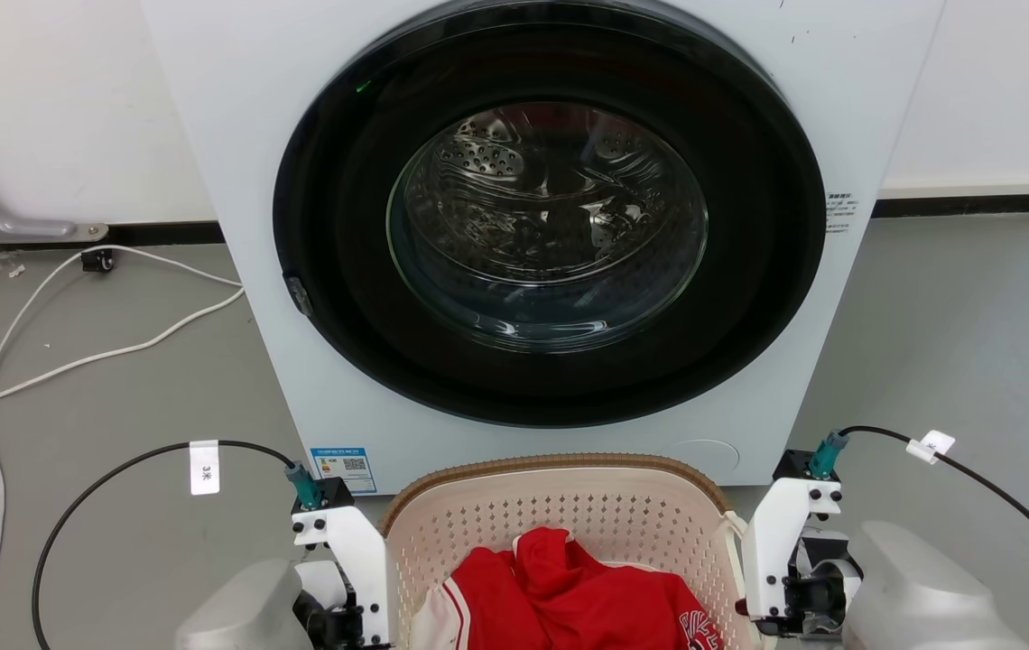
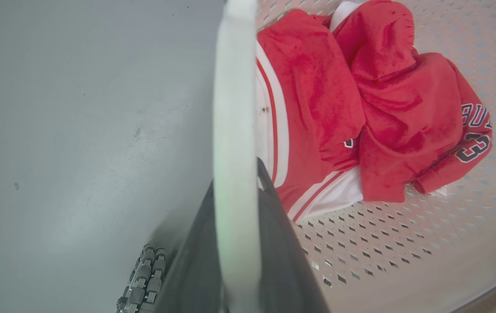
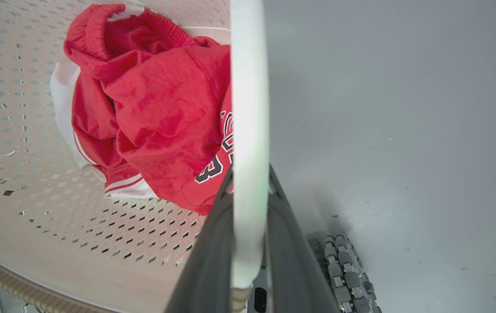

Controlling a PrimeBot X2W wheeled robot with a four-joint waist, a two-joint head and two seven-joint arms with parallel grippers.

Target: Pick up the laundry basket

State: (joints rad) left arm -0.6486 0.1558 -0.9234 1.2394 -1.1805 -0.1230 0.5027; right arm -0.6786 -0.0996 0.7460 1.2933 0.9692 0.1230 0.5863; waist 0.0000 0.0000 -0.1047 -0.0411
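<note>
The laundry basket [image 1: 569, 515], with a red garment [image 1: 569, 587] inside, sits just in front of the washer [image 1: 235, 135], between both arms. The left claw [image 2: 236, 174] is clenched on its white left handle [image 2: 235, 87]. The right claw [image 3: 250, 174] grips the right handle [image 3: 250, 87].

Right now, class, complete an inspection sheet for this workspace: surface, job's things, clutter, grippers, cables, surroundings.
Surface: smooth grey floor.
Job's things: cream-white perforated plastic laundry basket, brown woven-look rim.
Clutter: crumpled red-and-white fabric garment inside the basket.
Grippers: left gripper shut on one white loop handle; right gripper shut on the other handle.
Cables: white cable on floor, left; black cable at each wrist.
Surroundings: white front-loading washing machine with dark round door; white wall.
</note>
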